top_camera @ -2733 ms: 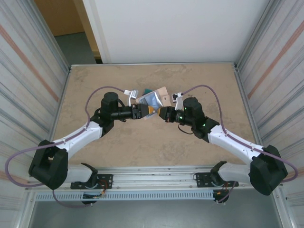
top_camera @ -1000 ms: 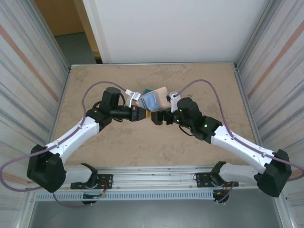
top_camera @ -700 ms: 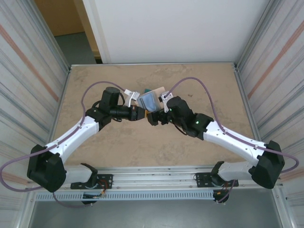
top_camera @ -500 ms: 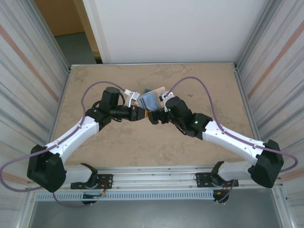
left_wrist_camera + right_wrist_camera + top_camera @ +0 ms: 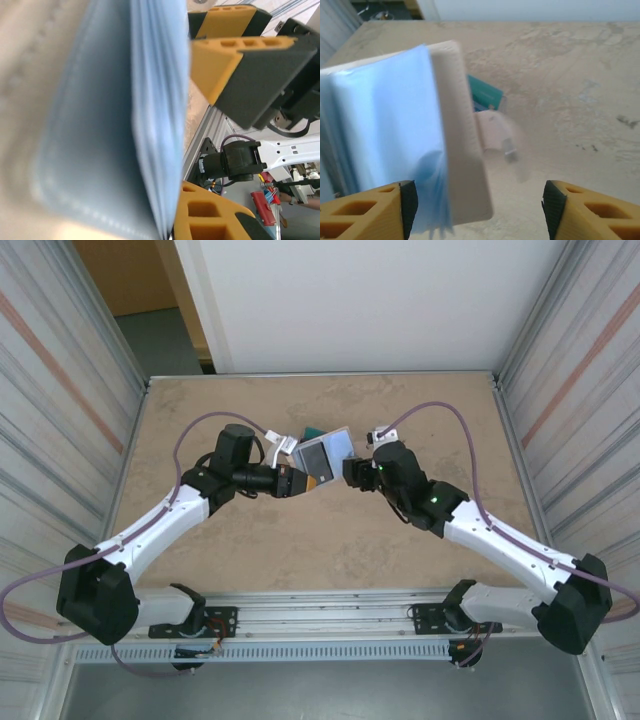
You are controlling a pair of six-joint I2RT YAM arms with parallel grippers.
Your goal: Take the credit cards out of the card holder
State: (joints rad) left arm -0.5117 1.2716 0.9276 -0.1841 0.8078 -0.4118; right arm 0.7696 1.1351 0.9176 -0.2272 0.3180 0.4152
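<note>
Where the two arms meet over the far middle of the table [image 5: 200,540], the left gripper [image 5: 308,479] is clamped narrow on the near edge of the card holder [image 5: 323,453]. It carries the holder clear of the surface, with the pale blue face tilted up toward the overhead camera. The right gripper [image 5: 350,470] stands just beside the holder's right edge, apart from it, with its jaws spread wide and nothing between them. In the right wrist view its orange ribbed fingers [image 5: 362,217] sit at the two lower corners, with the holder ahead and to the left.

Surroundings: the credit cards [image 5: 312,432] lie flat on the table just beyond the holder and are partly screened by it. A teal card is on top, with a blue sliver showing beneath. Striped fabric curtains [image 5: 60,390] close both sides, and an aluminium rail [image 5: 320,605] runs along the near edge.

Materials: the holder is soft and stitched along its border. It is tan outside with rounded corners and a small curved tan tab [image 5: 495,135]. The blue lining is smooth and faintly glossy. Thin layered edges show at its open side in the left wrist view, but whether cards remain inside cannot be told. The table top is matt, mottled beige.
</note>
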